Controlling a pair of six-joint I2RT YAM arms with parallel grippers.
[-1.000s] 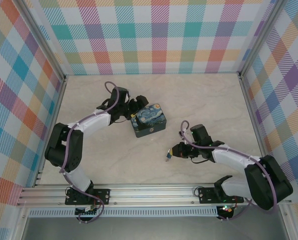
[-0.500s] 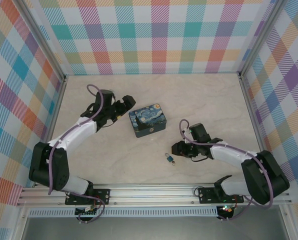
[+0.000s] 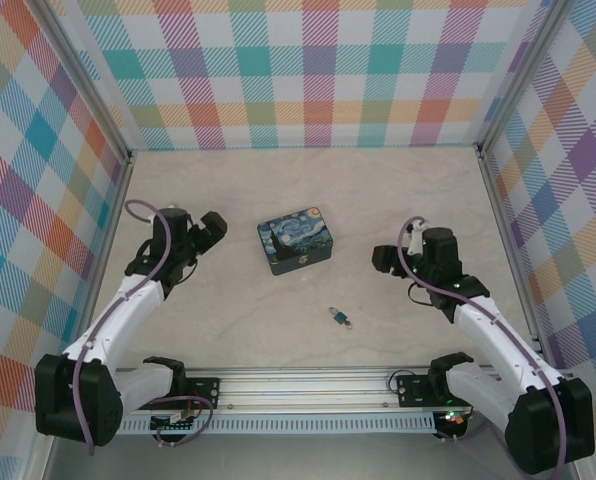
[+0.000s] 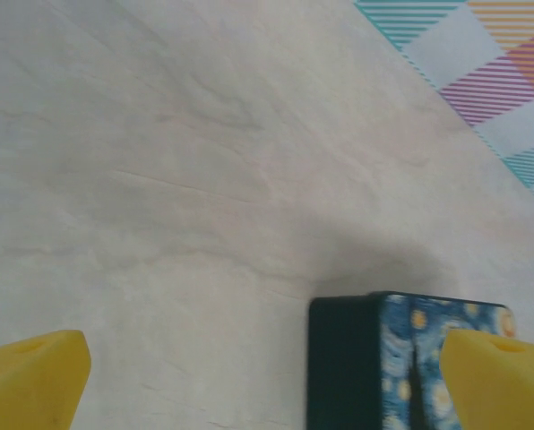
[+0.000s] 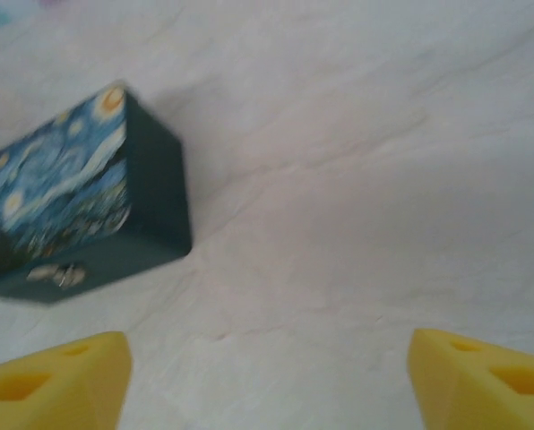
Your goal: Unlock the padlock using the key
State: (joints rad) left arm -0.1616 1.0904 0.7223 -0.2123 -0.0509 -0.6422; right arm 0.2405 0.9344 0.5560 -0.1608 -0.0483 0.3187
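Now left gripper (image 3: 214, 226) and right gripper (image 3: 382, 258) are spread, empty; padlock (image 3: 338, 316), nearward of tin (image 3: 296, 240), should be pinched squarely.

Lighting: bright, even, diffuse; shadows soft. Top view rendered sharp; right wrist view blurred, tin (image 5: 79, 193) smeared.

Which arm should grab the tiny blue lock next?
The right one, probably. Its open claw hangs nearer the padlock, with bare table between them. The left claw is farther away, on the other side of the tin.
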